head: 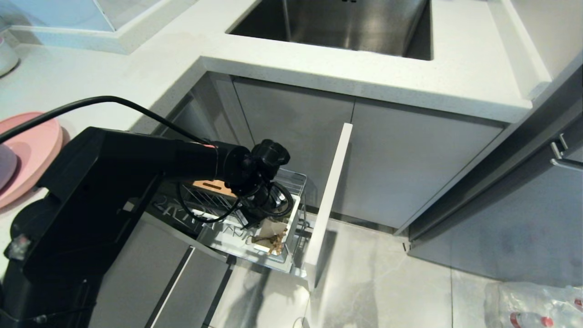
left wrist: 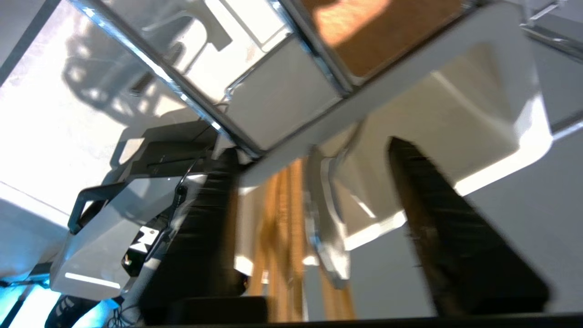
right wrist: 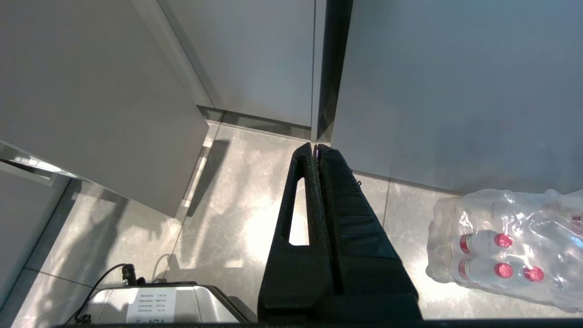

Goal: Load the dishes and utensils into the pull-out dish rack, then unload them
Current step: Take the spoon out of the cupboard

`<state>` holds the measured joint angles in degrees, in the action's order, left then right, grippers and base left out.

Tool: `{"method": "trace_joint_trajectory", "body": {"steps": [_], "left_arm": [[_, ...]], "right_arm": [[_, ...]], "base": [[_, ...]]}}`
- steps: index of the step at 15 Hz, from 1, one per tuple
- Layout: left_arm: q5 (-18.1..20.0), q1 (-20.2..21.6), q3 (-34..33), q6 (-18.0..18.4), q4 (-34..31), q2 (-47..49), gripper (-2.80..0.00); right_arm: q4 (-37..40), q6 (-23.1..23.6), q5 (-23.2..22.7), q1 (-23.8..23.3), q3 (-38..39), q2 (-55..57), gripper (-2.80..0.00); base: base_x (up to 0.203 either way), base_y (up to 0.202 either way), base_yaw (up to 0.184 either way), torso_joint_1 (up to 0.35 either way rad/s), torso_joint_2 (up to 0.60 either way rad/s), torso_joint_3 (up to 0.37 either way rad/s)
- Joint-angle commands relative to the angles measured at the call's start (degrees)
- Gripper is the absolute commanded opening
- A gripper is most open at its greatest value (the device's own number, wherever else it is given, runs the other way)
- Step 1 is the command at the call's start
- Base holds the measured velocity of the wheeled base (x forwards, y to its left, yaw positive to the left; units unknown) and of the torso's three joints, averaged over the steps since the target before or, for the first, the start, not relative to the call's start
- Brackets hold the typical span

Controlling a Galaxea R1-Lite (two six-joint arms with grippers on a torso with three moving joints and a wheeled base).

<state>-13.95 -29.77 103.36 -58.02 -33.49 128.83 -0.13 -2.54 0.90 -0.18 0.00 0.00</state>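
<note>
The pull-out dish rack [head: 298,180] stands drawn out below the counter, its front panel [head: 334,182] edge-on. My left gripper [head: 266,223] reaches down into the rack's white utensil cup [left wrist: 483,105]. In the left wrist view the gripper [left wrist: 314,150] is open, its black fingers [left wrist: 428,205] on either side of the wooden chopsticks [left wrist: 282,214] and a silver metal utensil [left wrist: 325,237], with a gap to each finger. The chopsticks [head: 273,241] poke out of the cup. The pink plate [head: 34,146] lies on the counter at the left, the blue-grey bowl [head: 3,164] on it. My right gripper [right wrist: 315,148] hangs shut over the floor.
A steel sink [head: 346,23] is set in the white counter [head: 455,77] above the rack. A wooden strip [head: 212,186] lies in the rack behind my wrist. A shrink-wrapped pack of water bottles [head: 537,300] lies on the floor at the right.
</note>
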Motion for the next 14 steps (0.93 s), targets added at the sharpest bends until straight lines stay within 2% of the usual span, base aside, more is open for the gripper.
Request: {"method": "trace_joint_trajectory", "body": {"steps": [1,10,14], "left_arm": [[0.06,-0.11,0.08,-0.34,0.22,-0.07,-2.8],[-0.03,-0.58,0.08,-0.34,-0.17,-0.19,-2.8],[-1.33,-1.37,0.02,-0.47,-0.34,-1.41,-2.8]], "right_arm": [[-0.04,-0.01,-0.02,0.01,0.0,0.02,-2.8],[-0.01,-0.01,-0.02,0.01,0.0,0.06,-2.8],[-0.04,-0.01,0.03,0.01,0.0,0.02,-2.8]], "base": [[0.0,0.0,0.0,0.0,0.0,0.0],[0.0,0.0,0.0,0.0,0.0,0.0],[0.0,0.0,0.0,0.0,0.0,0.0]]}}
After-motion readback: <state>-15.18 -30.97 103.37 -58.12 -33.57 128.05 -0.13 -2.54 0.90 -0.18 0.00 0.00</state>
